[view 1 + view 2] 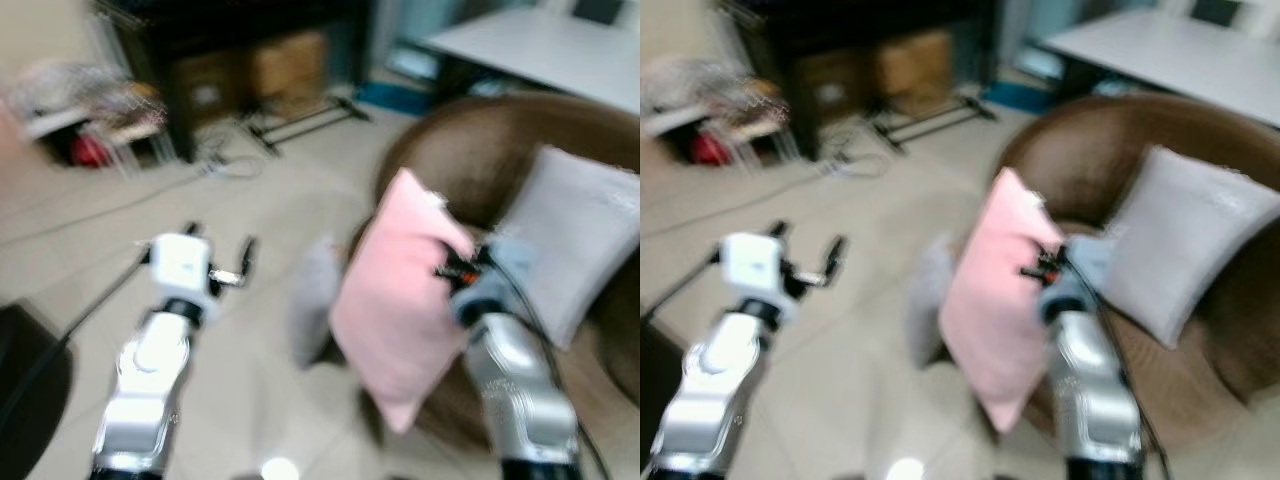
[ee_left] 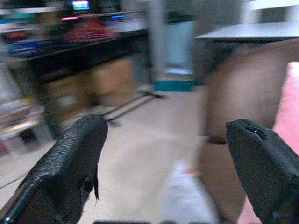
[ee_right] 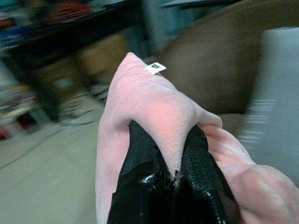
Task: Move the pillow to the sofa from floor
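One small white tag (image 3: 155, 68) visible on pinched pink pillow (image 3: 154, 112), right wrist view.

head views smeared with motion blur | clutter on the shelf (image 1: 120, 100) at far left too blurred to name | pale thing on the floor (image 1: 318, 300) half hidden behind the pink pillow (image 1: 400, 310), can't say what | table (image 1: 540, 45) cut by the top edge | right gripper (image 3: 170, 163) tips buried in pillow fabric
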Tool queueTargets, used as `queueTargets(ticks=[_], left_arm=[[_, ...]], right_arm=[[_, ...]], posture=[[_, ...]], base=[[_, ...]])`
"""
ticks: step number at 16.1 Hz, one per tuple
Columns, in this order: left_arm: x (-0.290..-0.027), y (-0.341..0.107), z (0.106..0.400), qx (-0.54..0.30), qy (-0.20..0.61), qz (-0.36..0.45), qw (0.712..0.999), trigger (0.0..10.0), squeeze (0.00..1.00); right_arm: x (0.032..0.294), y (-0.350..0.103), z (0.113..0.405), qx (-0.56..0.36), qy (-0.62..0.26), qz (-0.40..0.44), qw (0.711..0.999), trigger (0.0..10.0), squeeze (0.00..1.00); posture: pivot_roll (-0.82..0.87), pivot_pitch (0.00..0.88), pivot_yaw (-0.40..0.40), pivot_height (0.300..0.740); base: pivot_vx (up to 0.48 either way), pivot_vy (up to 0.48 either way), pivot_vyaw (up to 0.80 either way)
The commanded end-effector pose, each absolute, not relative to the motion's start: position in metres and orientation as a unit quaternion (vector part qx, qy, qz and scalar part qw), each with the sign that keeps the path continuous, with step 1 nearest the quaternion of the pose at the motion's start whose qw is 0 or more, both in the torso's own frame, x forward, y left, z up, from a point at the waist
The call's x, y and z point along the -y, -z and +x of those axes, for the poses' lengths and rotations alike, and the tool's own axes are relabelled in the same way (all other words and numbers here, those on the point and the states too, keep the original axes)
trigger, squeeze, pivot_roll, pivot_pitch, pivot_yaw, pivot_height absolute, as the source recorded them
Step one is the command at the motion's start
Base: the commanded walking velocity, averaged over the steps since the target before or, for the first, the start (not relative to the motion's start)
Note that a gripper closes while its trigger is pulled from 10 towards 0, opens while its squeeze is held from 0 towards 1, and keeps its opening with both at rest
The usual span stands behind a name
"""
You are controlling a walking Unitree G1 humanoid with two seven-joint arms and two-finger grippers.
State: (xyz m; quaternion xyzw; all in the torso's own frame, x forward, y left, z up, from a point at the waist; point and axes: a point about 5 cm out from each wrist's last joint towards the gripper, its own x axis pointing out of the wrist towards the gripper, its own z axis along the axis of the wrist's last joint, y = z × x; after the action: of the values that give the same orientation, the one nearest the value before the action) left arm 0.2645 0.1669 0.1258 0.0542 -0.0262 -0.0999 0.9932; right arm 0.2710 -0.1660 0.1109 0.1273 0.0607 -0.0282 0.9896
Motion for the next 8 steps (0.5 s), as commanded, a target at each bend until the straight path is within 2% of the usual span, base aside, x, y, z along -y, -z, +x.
queueTargets(ticks=[1,3,7,8], left_arm=[[-0.1683,-0.1292,0.2653,0.034,0.105,0.059,0.992,10.0,0.0],[-0.1681,-0.1296,0.2654,0.036,0.109,0.06,0.992,10.0,0.0],[-0.1701,-0.1306,0.266,0.04,0.111,0.065,0.991,10.0,0.0],[-0.1706,-0.1309,0.2661,0.041,0.11,0.066,0.991,10.0,0.0]], right_arm=[[0.1648,-0.1245,0.2752,-0.022,0.025,0.131,0.991,10.0,0.0],[0.1634,-0.1266,0.2765,-0.015,0.015,0.128,0.991,10.0,0.0],[0.1595,-0.1251,0.2785,-0.019,0.005,0.123,0.992,10.0,0.0],[0.1593,-0.125,0.2789,-0.019,0.003,0.122,0.992,10.0,0.0]], posture=[[0.01,0.0,0.018,0.74],[0.01,0.0,0.019,0.74],[0.02,0.0,0.012,0.74],[0.02,0.0,0.011,0.74]], base=[[0.0,0.0,-0.47],[0.0,0.0,0.0],[0.287,0.0,0.0],[0.307,0.0,-0.8]])
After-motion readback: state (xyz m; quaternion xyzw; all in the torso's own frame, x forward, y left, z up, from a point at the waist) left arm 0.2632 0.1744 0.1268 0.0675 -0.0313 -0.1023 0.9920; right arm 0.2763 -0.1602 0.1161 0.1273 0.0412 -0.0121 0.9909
